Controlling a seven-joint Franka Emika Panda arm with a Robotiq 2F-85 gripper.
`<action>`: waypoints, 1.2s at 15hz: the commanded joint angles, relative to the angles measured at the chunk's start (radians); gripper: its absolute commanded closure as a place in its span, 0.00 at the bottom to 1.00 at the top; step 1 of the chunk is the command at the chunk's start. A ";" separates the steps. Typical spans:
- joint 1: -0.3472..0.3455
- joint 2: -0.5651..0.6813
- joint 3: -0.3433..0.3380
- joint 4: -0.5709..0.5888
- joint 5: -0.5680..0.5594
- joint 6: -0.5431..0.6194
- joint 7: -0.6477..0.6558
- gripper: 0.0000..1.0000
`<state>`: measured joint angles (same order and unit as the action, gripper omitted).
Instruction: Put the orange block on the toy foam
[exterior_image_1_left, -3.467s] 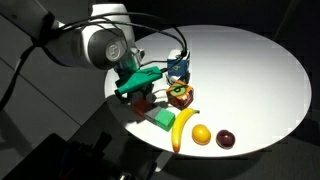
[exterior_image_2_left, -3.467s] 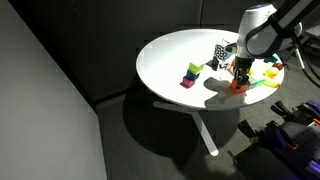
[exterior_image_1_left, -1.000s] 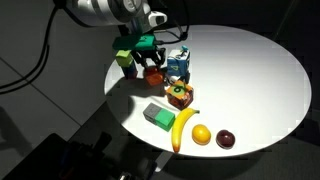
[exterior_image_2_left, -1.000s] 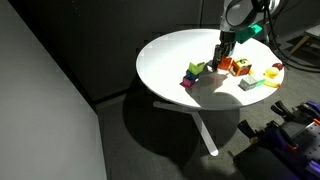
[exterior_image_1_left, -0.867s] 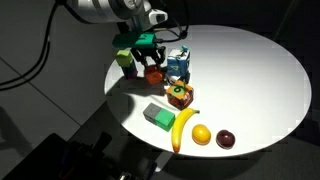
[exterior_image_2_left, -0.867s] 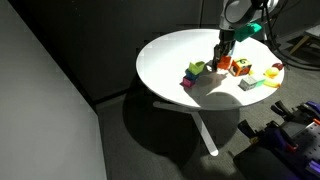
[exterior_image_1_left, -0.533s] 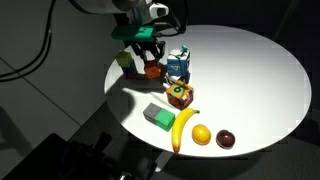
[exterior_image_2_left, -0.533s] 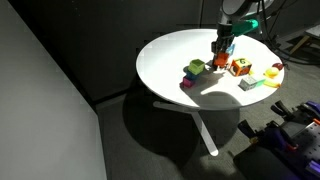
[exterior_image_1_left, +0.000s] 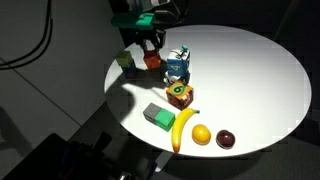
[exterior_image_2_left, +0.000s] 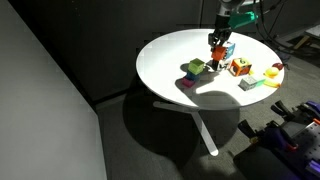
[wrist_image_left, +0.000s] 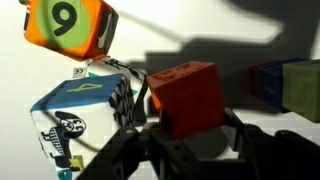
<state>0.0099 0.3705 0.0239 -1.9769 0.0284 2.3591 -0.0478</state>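
My gripper (exterior_image_1_left: 149, 50) is shut on the orange block (exterior_image_1_left: 152, 62) and holds it above the white round table (exterior_image_1_left: 240, 70), just beside the toy foam (exterior_image_1_left: 177, 66). In the wrist view the orange block (wrist_image_left: 185, 97) sits between the jaws (wrist_image_left: 186, 128), with the blue, white and dark toy foam (wrist_image_left: 85, 112) below and to its left. In an exterior view the gripper (exterior_image_2_left: 218, 38) holds the block (exterior_image_2_left: 216, 49) close to the toy foam (exterior_image_2_left: 227, 52).
An orange cube with a green numbered top (exterior_image_1_left: 180, 93) stands near the toy foam and shows in the wrist view (wrist_image_left: 68, 28). A green-and-grey block (exterior_image_1_left: 124, 62), a green block (exterior_image_1_left: 158, 116), a banana (exterior_image_1_left: 183, 128), an orange fruit (exterior_image_1_left: 201, 134) and a dark fruit (exterior_image_1_left: 226, 139) lie on the table.
The gripper has risen with the orange block in it and moved from the table surface to a spot beside the toy foam. The other things have not moved.
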 joint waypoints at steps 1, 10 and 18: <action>-0.013 -0.026 0.009 0.036 0.047 -0.055 0.008 0.72; -0.015 -0.047 -0.003 0.051 0.070 -0.051 0.006 0.72; -0.014 -0.041 -0.002 0.049 0.070 -0.050 0.006 0.47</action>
<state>-0.0021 0.3294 0.0190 -1.9296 0.1001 2.3111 -0.0425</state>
